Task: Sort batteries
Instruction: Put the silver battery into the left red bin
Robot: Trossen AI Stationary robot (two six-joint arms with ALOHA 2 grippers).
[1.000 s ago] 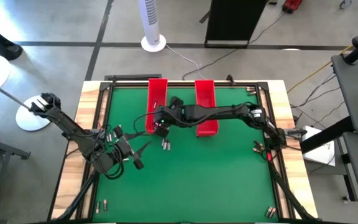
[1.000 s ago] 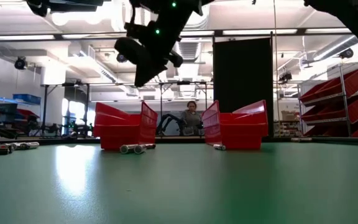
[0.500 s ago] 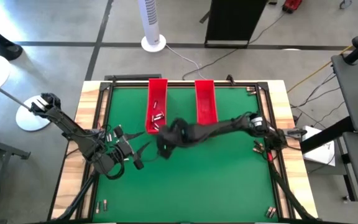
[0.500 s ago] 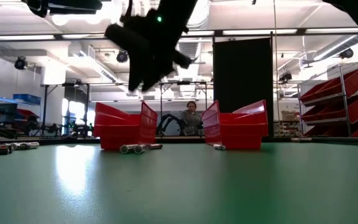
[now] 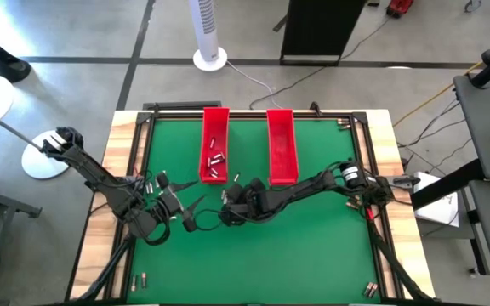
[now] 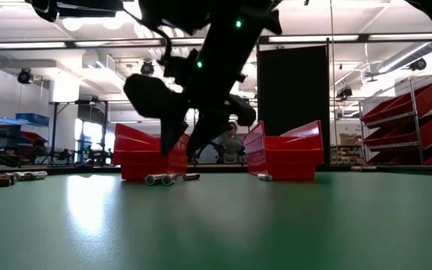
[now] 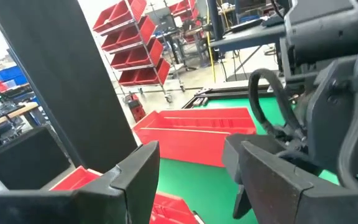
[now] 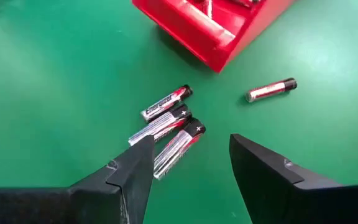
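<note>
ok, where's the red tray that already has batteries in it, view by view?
High view: left of the two trays, back centre of the table.
Low view: left red tray, behind the dark arm.
Right wrist view: its end shows at the picture's edge.
Left wrist view: red trays show; cannot tell which is which.
Shared landmark: loose batteries on the green mat just off its near end, also seen in the low view.

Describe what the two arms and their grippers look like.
Both arms are dark, jointed links. The left arm carries thin black cables along it. The right arm has a pale ring near its base and small green lights. Each gripper, left gripper and right gripper, has two flat, angular black fingers.
</note>
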